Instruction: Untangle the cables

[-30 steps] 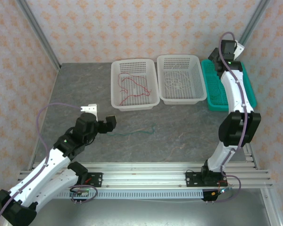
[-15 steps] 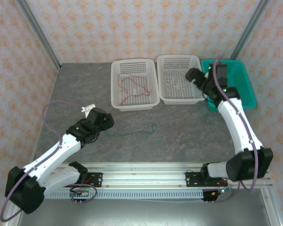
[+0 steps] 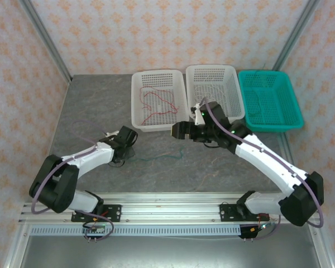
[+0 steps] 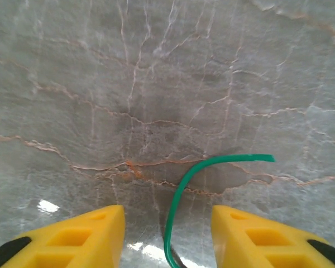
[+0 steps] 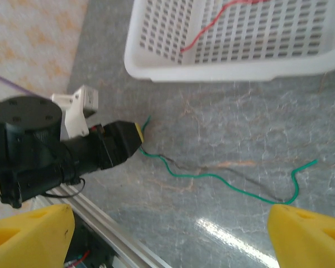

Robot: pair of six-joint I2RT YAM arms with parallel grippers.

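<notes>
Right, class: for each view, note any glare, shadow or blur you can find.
Left wrist: glare patch on the table, dim shadow above the green cable. Right wrist: bright streak on the table low down, yellow jaws soft-edged. Top external: even light, sharp throughout.

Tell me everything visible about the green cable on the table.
The green cable is one string-thin, floppy teal-green wire, lying loose in shallow waves on the grey marbled table, in front of a white basket. Nothing is tangled with it. Its left end runs between the yellow fingers of the left end effector, which stand apart on either side, not clamped.
</notes>
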